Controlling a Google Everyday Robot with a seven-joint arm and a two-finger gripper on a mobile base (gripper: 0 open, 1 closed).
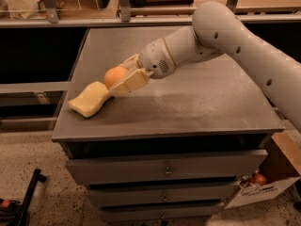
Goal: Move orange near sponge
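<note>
A: Entry, one camera view. Largest first?

B: Grey cabinet [197,112] with metal drawers. A white arm [225,36] reaches in from the right across its top.

A: Task items, appearance?

B: Sponge [88,100]: pale yellow foam block with wavy sides, lying flat near the cabinet's front-left corner. Orange [113,75]: small, round, smooth-skinned and bright, smaller than the sponge.

A: Orientation?

B: The sponge's long axis runs diagonally, from the front-left edge up and right toward the orange. The orange is round, so no axis to record.

A: Gripper?

B: Gripper [118,77] is over the left part of the top, pointing left and slightly down. Its two beige fingers [131,81] pinch the orange, one in front and one behind.

A: Orange's position?

B: Held in the gripper, just beside the sponge's upper-right end.

A: Hidden or unclear?

B: The near finger covers the orange's lower right side. Cannot tell whether the orange rests on the top, or whether the fingertip touches the sponge. The arm is cut off at the right edge. A cardboard box [277,182] on the floor at lower right is partly cropped, and its contents are unclear.
</note>
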